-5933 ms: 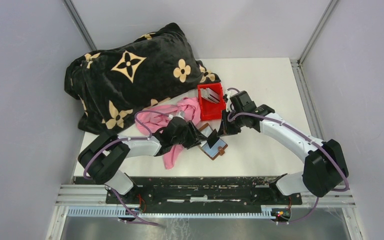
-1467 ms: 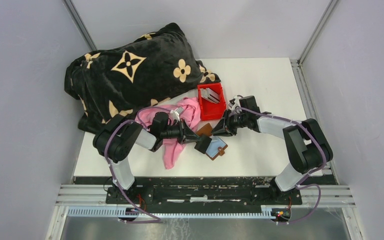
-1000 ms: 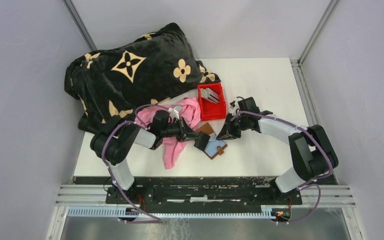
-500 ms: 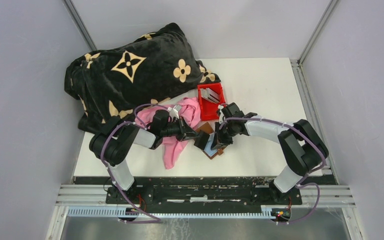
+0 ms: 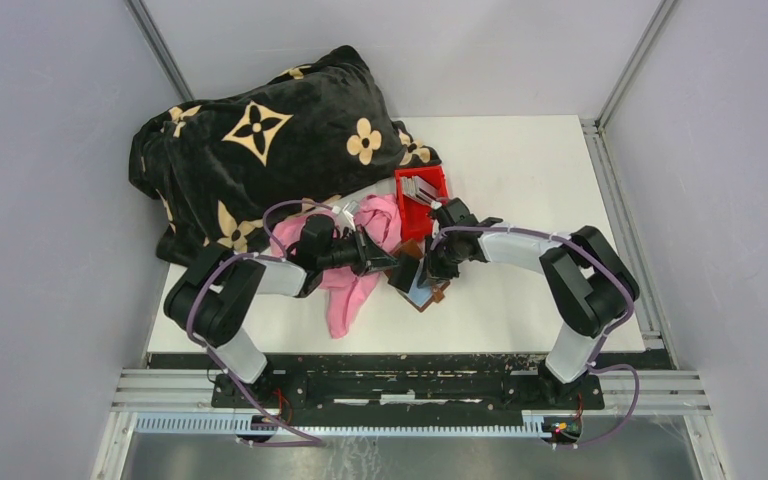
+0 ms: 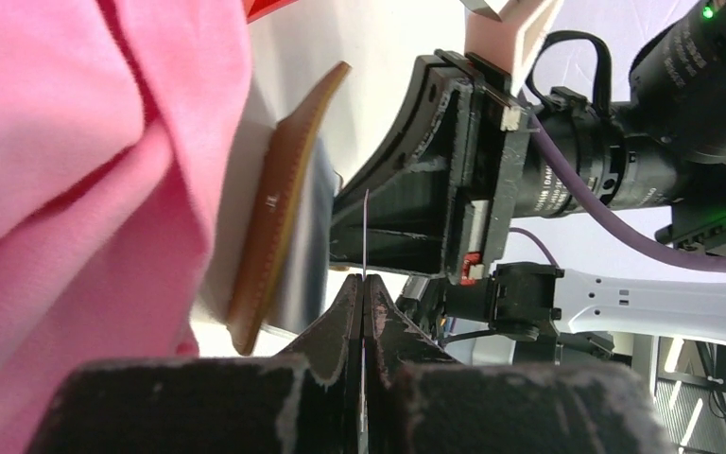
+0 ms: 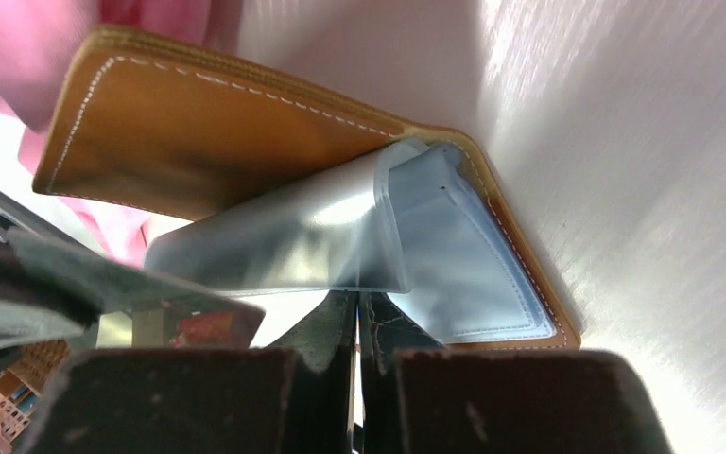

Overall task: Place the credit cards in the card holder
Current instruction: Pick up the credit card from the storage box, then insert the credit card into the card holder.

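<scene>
Top view: both arms reached inward and met over the card holder [image 5: 428, 292], which lay open on the white table [image 5: 520, 170], just in front of the red bin [image 5: 422, 224] and touching the pink cloth [image 5: 345, 290] on its left side.

Left gripper [image 6: 363, 288]: fingers pressed together on a credit card [image 6: 366, 232]. From the left wrist we saw the card edge-on, as a thin pale line rising from between the tips. It stood beside the holder's raised brown cover and apart from it.

Right gripper [image 7: 356, 310]: jaws clenched, tips meeting directly under the lower edge of the clear pocket [image 7: 284, 236]. We could not tell whether a layer of the pocket was pinched between them. The pocket stood lifted away from the pale blue lining, and the brown leather cover rose behind it.

Remaining cards [image 5: 420, 187]: a grey stack leaning in the far end of the red bin.

Black blanket [image 5: 260, 140] with tan flower motifs was heaped at the far left of the table, and the pink cloth lay against its near edge.
</scene>
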You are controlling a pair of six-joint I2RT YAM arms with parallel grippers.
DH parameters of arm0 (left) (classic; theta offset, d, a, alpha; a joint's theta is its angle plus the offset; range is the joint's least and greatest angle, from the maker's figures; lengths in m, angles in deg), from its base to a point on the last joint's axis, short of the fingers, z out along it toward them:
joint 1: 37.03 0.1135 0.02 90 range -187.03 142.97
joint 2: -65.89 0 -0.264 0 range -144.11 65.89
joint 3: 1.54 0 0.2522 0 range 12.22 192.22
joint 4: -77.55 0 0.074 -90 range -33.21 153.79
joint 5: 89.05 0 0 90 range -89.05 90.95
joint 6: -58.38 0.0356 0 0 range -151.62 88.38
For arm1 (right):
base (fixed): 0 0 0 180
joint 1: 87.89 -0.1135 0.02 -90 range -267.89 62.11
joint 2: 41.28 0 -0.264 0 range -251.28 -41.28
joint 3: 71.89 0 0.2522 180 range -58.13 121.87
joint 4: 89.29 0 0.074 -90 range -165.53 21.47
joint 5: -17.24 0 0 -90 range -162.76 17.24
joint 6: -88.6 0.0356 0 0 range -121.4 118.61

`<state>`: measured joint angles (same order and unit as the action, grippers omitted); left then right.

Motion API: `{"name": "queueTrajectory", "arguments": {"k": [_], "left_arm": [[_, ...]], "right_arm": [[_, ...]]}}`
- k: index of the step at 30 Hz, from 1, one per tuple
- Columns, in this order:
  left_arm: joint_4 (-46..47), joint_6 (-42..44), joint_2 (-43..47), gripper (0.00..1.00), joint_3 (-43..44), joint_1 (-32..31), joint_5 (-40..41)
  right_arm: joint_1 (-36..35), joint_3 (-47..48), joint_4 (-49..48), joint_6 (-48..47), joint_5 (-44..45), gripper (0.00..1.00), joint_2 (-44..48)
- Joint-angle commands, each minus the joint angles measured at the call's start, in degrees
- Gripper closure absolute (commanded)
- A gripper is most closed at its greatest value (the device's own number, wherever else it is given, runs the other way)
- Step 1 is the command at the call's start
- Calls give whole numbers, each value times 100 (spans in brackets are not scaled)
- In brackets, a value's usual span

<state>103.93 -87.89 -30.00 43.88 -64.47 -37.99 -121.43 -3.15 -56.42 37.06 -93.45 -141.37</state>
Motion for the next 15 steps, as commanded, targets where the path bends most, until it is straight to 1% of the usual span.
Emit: {"name": "queueTrajectory", "arguments": {"k": [1, 6, 15], "left_arm": [[-99, 208, 434, 97, 160, 34, 54], [-176, 191, 808, 97, 8, 28, 23], [-709, 525, 1166, 97, -212, 29, -125]], "right_arm": [[-21, 337, -211, -93, 303, 96, -86], [-30, 520, -126, -147, 385, 96, -91], [-30, 913, 28, -262, 458, 96, -253]]}}
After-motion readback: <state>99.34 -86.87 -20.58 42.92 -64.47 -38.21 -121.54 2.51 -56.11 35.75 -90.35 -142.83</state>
